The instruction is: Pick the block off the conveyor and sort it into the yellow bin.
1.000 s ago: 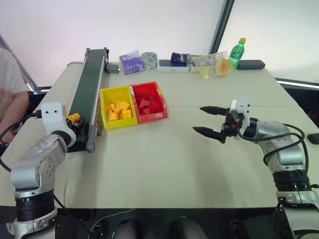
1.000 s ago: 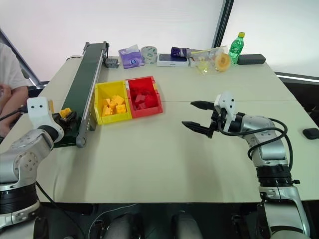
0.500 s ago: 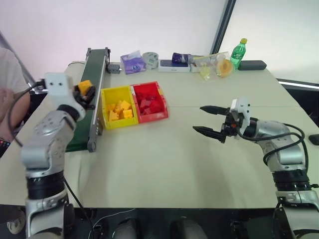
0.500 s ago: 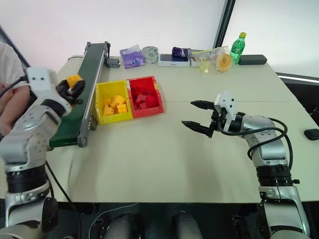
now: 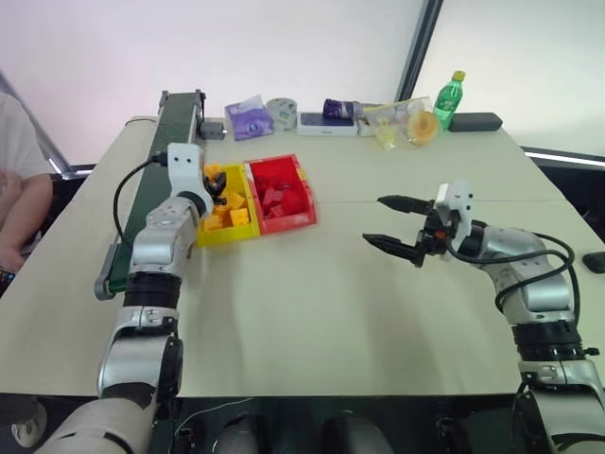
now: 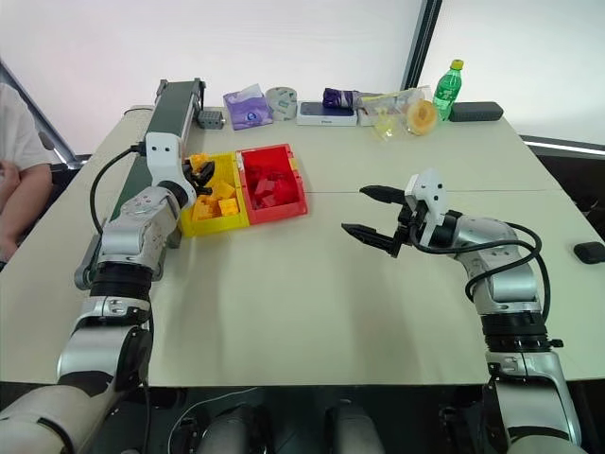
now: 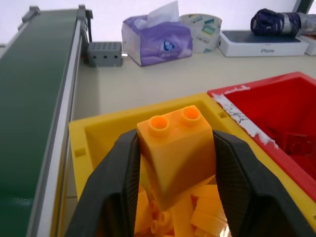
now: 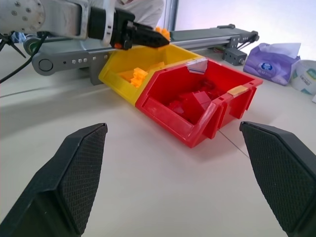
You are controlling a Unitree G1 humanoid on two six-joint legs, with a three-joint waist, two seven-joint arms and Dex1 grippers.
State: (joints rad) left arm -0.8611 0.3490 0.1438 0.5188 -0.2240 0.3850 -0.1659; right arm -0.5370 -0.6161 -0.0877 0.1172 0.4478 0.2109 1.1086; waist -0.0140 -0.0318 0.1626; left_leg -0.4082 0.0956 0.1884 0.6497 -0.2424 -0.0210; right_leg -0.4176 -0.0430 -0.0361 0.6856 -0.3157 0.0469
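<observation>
Yellow-orange block (image 7: 175,150) sits clamped between our left gripper's (image 7: 174,163) two black fingers above the yellow bin (image 5: 200,179), right of the conveyor (image 5: 168,151), while our right gripper (image 5: 395,227) hangs spread and empty over the table (image 5: 312,293).

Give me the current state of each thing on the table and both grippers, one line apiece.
block: between the left gripper's fingers, above the yellow bin.
left gripper: around the block, over the yellow bin.
right gripper: open, empty, above bare table.
yellow bin: open-topped, holds yellow bricks.
red bin: touching the yellow bin, holds red blocks.
conveyor: belt bare in view.
green bottle: upright, capped.
</observation>
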